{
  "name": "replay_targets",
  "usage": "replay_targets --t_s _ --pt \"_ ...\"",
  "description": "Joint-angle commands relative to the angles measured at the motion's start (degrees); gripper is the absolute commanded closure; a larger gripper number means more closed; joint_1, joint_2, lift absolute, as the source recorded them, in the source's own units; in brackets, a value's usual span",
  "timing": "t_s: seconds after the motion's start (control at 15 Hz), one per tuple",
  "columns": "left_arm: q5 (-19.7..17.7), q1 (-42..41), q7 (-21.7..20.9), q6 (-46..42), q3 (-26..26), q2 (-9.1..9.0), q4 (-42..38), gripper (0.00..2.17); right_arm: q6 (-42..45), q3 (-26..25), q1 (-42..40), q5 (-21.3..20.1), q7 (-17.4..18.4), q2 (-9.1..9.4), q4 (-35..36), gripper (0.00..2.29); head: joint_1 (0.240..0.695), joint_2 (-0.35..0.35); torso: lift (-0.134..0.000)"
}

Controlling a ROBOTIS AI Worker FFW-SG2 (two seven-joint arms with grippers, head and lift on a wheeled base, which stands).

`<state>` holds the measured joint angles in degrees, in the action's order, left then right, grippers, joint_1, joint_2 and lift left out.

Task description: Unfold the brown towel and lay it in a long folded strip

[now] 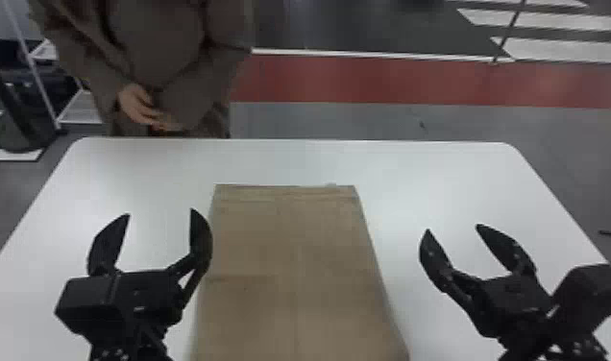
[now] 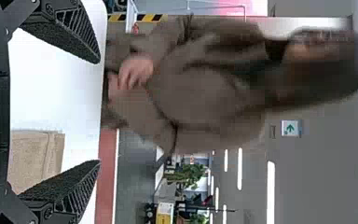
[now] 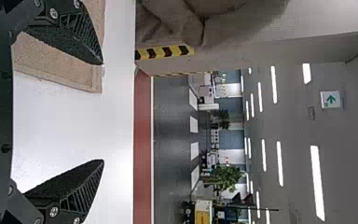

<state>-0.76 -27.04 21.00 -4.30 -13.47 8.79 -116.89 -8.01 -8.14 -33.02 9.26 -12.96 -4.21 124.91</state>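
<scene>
Brown towel [image 1: 295,249]: flat on the white table [image 1: 439,177], around the middle; far edge at 12 o'clock, near end running out of the head view at 6; faint lengthwise crease, more creases by the far edge; looks opened out into a broad panel, a lengthwise fold maybe left to do.
Left gripper [image 1: 160,212]: at 10 o'clock from the towel's middle; fingers wide apart, nothing between; inner finger overlaps the cloth's edge in view, contact can't be told.
Right gripper [image 1: 452,227]: at 2 o'clock; fingers apart, nothing between; beside the long edge.
Towel edge risk: thin, low edge; fingers closing too high would miss it, too low would scrape the table.
Towel layer risk: pinching just the top layer, if it is doubled, would peel it open and leave the strip uneven.
Gripper risk: inner left finger coming down on the cloth could drag it askew; arms lifting out of step could twist it.
Near end risk: may overhang at 6 o'clock, can't tell; its weight could pull the cloth off line.
Sign [image 3: 332,99]: green arrow; no words readable; towel: no brand or label made out.
</scene>
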Motion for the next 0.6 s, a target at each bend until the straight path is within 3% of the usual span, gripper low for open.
replay_targets --t_s 0.0,0.53 --pt "-0.3 1.8 -0.7 -0.1 -0.2 -0.09 2.6 0.12 0.1 0.1 0.4 -0.6 0.0 0.17 -0.5 0.14 0.695 -0.081 -0.120" --pt "-3.7 11.9 -5.1 -3.3 -0.6 -0.53 15.0 0.12 -3.0 2.2 7.6 -4.0 0.4 0.43 -7.4 0.14 0.695 -0.086 -0.120"
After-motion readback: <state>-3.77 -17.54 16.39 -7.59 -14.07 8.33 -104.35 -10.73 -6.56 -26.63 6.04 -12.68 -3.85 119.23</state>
